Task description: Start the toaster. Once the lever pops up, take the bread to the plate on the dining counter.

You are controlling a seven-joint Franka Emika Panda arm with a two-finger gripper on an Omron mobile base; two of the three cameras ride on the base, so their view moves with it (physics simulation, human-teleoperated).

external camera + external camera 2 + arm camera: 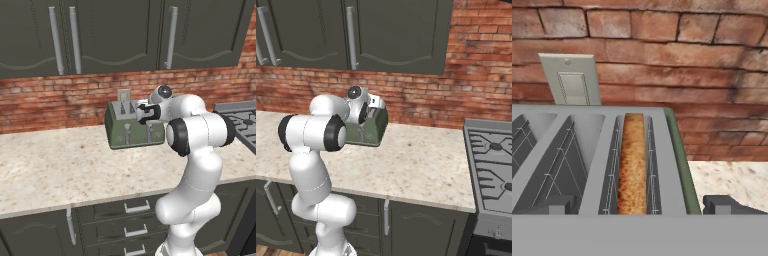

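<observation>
The toaster [134, 126] sits on the stone counter [60, 165] close to the brick wall [50, 100], two silver levers [148, 131] on its front. The bread [632, 165] stands sunk in the rightmost slot, its golden top edge showing between the wires. The gripper [642, 205] hangs just over the toaster's steel top, fingers spread wide and holding nothing. A pale wall switch [571, 80] sits behind, and a stove [491, 165] lies off to the right.

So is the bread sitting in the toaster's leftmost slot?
No, the bread stands in the rightmost slot of the toaster; the slots to its left are empty.
</observation>
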